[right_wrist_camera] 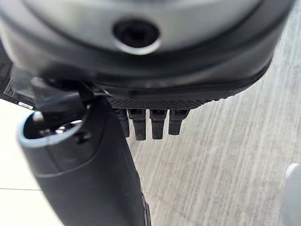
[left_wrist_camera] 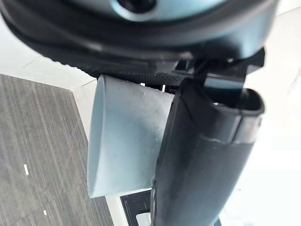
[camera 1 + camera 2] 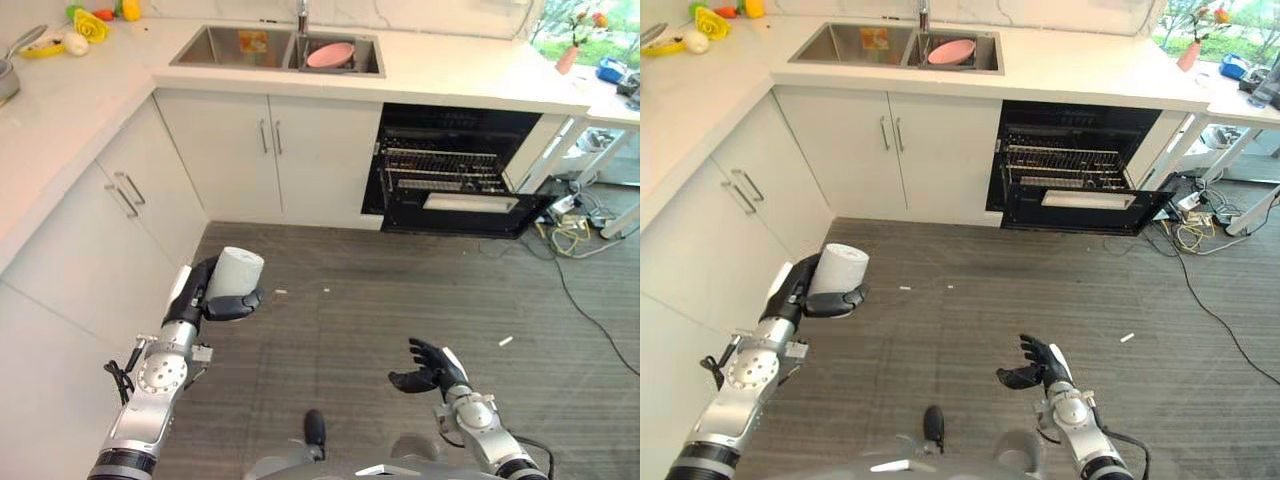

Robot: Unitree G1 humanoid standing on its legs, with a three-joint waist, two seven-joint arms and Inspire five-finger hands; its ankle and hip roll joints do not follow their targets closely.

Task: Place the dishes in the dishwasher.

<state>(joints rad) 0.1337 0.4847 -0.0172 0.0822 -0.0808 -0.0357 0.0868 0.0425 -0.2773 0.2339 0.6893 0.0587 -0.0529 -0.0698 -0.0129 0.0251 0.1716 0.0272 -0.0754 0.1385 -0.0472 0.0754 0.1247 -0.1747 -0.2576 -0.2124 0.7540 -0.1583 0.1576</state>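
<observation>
Left robot hand (image 3: 215,290): raised over the floor near the corner cabinets, fingers and thumb curled round a pale grey cup (image 3: 235,272). Cup held roughly upside down, tilted slightly, base uppermost, standing above the wrapping fingers; thumb crossing its lower front. Left wrist view: cup (image 2: 124,141) pressed against the palm, thumb (image 2: 202,155) laid along its side. Firm grip, cup clear of floor and cabinets.

Right robot hand (image 3: 430,368): low over the wooden floor (image 3: 400,290), nothing held, fingers relaxed and partly bent, thumb apart. Right wrist view: fingertips (image 1: 150,125) in a row, nothing past them but floor.

Outward from the hands: dishwasher (image 3: 455,170) set under the counter (image 3: 450,75), well apart from the cup, ahead and to the right. Door (image 3: 470,210) lowered, wire rack (image 3: 445,165) showing inside. White cabinets (image 3: 270,150) between dishwasher and corner.

On the counter: double sink (image 3: 280,50), pink bowl (image 3: 331,54) lying in the right-hand basin, tap behind it. Far left of counter: yellow and green items (image 3: 90,22), too small to identify. Small white scraps (image 3: 505,341) scattered on the floor.
</observation>
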